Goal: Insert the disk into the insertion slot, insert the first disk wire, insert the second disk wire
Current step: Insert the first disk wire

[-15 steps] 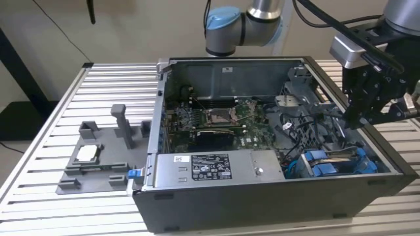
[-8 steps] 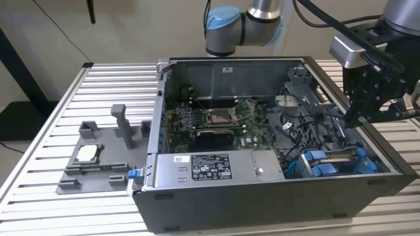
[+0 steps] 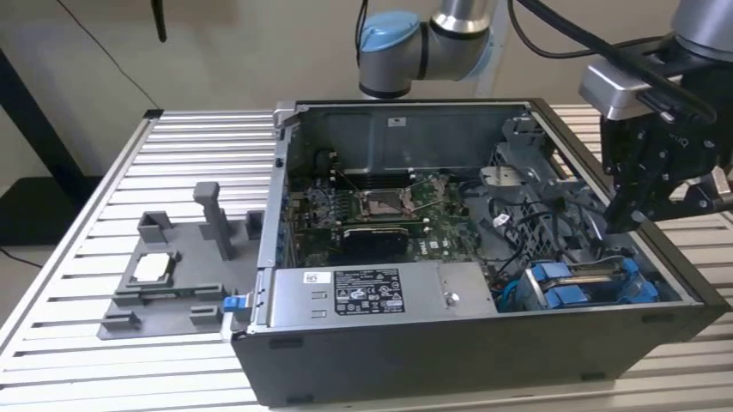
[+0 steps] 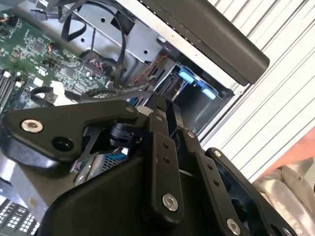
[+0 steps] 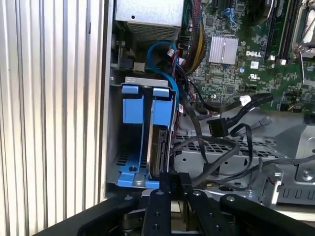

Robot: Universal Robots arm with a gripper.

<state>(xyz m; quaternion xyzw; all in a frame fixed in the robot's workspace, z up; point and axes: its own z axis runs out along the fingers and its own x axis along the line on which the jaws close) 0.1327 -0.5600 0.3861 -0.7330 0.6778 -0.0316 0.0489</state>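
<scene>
Hovering over the open computer case (image 3: 481,360), the gripper (image 5: 174,181) has its fingers closed on a black disk wire. Just beyond, the disk (image 5: 158,147) stands on edge in its blue carrier inside the insertion slot (image 5: 133,113), at the case corner beside the slatted table (image 5: 49,123). Black wires (image 5: 216,147) lie next to the slot; motherboard (image 5: 246,59) farther back.

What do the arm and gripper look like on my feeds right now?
The arm is silver-grey tubing with light blue joint caps; black cables loop beside it. A grey box sits at the wrist. The gripper is matte black, made of link bars with silver screw heads.
</scene>
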